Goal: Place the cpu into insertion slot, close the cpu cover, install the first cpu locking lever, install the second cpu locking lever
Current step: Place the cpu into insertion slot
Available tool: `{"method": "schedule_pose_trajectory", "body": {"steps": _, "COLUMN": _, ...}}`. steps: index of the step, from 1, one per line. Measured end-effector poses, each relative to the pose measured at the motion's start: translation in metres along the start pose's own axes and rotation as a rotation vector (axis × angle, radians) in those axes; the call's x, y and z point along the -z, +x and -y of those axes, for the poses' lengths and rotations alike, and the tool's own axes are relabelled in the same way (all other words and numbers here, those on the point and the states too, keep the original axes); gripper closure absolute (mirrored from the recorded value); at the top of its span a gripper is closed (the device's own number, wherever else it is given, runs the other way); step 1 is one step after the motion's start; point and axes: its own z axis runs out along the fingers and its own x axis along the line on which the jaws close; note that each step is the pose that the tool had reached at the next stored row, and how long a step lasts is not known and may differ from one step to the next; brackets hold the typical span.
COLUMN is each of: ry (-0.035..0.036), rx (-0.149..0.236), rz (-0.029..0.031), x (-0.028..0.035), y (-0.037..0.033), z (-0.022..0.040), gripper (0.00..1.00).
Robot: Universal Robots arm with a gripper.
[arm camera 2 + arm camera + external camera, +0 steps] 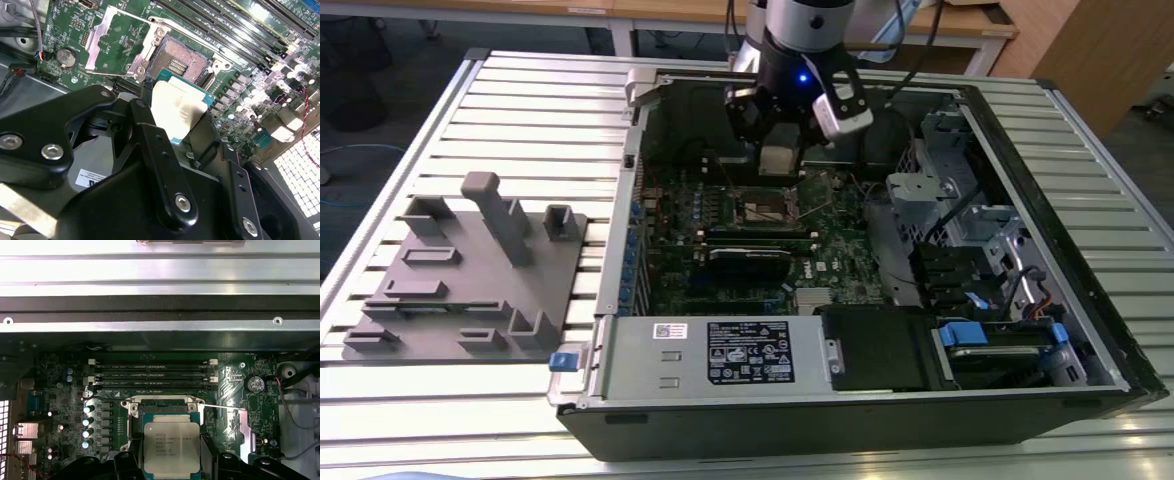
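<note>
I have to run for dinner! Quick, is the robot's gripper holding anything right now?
Gripper: closed on the cpu, holding it close to the empty insertion slot.

Exterior view: set high and well back, looking obliquely down into the open computer case (854,425) on the slatted table (520,90). Both wrist views: close above the motherboard (230,375). First wrist view faces almost straight down; second wrist view is raked low across the board. Shared by all three: the insertion slot (767,210) (182,60) (162,402); by both wrist views, the cpu (177,112) (171,447)
</note>
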Motion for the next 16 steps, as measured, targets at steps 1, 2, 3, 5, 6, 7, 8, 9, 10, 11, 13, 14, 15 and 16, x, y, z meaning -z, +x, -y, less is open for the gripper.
{"method": "schedule_pose_trajectory", "body": {"steps": 1, "ry": 0.0, "rx": 0.0, "rz": 0.0, "x": -0.0005, "y": 0.0, "z": 0.0, "gripper": 0.46}}
{"method": "schedule_pose_trajectory", "body": {"steps": 2, "ry": 0.0, "rx": 0.0, "rz": 0.0, "x": -0.0009, "y": 0.0, "z": 0.0001, "gripper": 0.46}}
{"method": "schedule_pose_trajectory", "body": {"steps": 3, "ry": 0.0, "rx": 0.001, "rz": 0.0, "x": -0.0014, "y": 0.0, "z": 0.0001, "gripper": 0.46}}
{"method": "schedule_pose_trajectory", "body": {"steps": 5, "ry": 0.0, "rx": 0.002, "rz": -0.0001, "x": -0.0024, "y": 0.0, "z": 0.0002, "gripper": 0.46}}
{"method": "schedule_pose_trajectory", "body": {"steps": 6, "ry": 0.0, "rx": 0.002, "rz": -0.0001, "x": -0.0029, "y": 0.0, "z": 0.0003, "gripper": 0.46}}
{"method": "schedule_pose_trajectory", "body": {"steps": 7, "ry": 0.0001, "rx": 0.002, "rz": -0.0002, "x": -0.0031, "y": 0.0, "z": 0.0003, "gripper": 0.46}}
{"method": "schedule_pose_trajectory", "body": {"steps": 8, "ry": 0.0003, "rx": 0.003, "rz": -0.0003, "x": -0.0033, "y": 0.0, "z": 0.0003, "gripper": 0.46}}
{"method": "schedule_pose_trajectory", "body": {"steps": 9, "ry": 0.0002, "rx": 0.004, "rz": -0.0003, "x": -0.0036, "y": 0.0, "z": 0.0003, "gripper": 0.46}}
{"method": "schedule_pose_trajectory", "body": {"steps": 10, "ry": 0.0001, "rx": 0.004, "rz": -0.0002, "x": -0.0039, "y": 0.0, "z": 0.0004, "gripper": 0.46}}
{"method": "schedule_pose_trajectory", "body": {"steps": 11, "ry": 0.0002, "rx": 0.004, "rz": -0.0002, "x": -0.0041, "y": -0.0001, "z": 0.0004, "gripper": 0.46}}
{"method": "schedule_pose_trajectory", "body": {"steps": 13, "ry": 0.0001, "rx": 0.004, "rz": -0.0002, "x": -0.0042, "y": -0.0001, "z": 0.0004, "gripper": 0.46}}
{"method": "schedule_pose_trajectory", "body": {"steps": 14, "ry": 0.0001, "rx": 0.004, "rz": -0.0002, "x": -0.0043, "y": 0.0, "z": 0.0004, "gripper": 0.46}}
{"method": "schedule_pose_trajectory", "body": {"steps": 15, "ry": 0.0001, "rx": 0.004, "rz": -0.0002, "x": -0.0043, "y": -0.0001, "z": 0.0004, "gripper": 0.46}}
{"method": "schedule_pose_trajectory", "body": {"steps": 16, "ry": -0.0001, "rx": 0.005, "rz": 0.0004, "x": -0.0046, "y": -0.0001, "z": 0.0004, "gripper": 0.46}}
